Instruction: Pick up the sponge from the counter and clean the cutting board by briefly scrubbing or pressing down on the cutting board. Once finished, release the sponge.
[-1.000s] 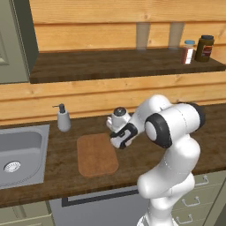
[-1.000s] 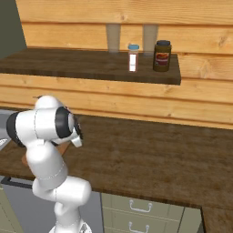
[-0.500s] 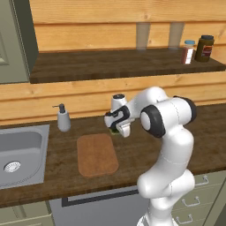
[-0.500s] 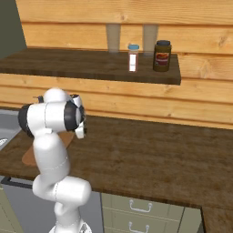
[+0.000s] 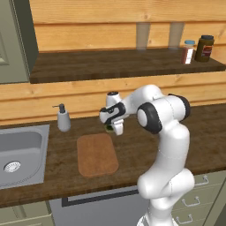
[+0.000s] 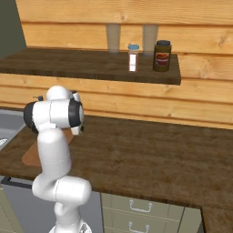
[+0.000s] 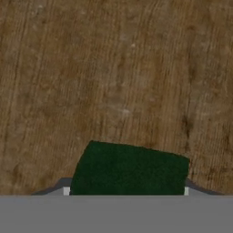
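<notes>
Hand view: one sponge above counter; claw holding it.

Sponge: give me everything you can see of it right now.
The sponge shows in the hand view as a dark green, matte rectangle, top face up, held between the gripper's fingers above the brown wood-grain counter. Its yellow layer isn't visible. In the left base view a dark sliver sits under the gripper, just beyond the cutting board's far corner.
</notes>
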Available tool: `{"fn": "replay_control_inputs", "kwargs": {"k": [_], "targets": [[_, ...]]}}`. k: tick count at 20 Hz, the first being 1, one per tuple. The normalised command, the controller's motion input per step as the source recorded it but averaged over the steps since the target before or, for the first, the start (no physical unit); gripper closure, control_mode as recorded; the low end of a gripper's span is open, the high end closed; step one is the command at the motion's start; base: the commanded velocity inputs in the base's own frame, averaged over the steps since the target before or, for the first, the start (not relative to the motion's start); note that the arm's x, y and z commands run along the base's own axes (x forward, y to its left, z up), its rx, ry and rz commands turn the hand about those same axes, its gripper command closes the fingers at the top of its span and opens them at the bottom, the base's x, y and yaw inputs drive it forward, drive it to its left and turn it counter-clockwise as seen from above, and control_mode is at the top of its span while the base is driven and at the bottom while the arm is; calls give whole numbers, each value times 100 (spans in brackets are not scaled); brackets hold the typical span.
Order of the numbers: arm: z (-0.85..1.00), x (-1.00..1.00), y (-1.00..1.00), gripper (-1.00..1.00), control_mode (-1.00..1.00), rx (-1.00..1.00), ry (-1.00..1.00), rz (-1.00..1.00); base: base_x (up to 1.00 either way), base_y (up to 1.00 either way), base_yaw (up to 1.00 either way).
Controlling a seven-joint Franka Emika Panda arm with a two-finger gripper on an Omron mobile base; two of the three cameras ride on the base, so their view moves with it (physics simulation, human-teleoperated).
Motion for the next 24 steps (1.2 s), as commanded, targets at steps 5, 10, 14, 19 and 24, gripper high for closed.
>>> {"fn": "replay_control_inputs", "kwargs": {"k": [5, 10, 14, 19, 24], "targets": [[-30, -16, 0, 100, -100, 0, -5, -12, 0, 0, 0], [-24, -24, 13, 100, -100, 0, -9, -7, 0, 0, 0], [-19, -23, 1, 100, -100, 0, -5, 0, 0, 0, 0], [-42, -4, 3, 100, -100, -1, 0, 0, 0, 0, 0], [-10, -68, 27, 100, -100, -4, -9, 0, 0, 0, 0]]}}
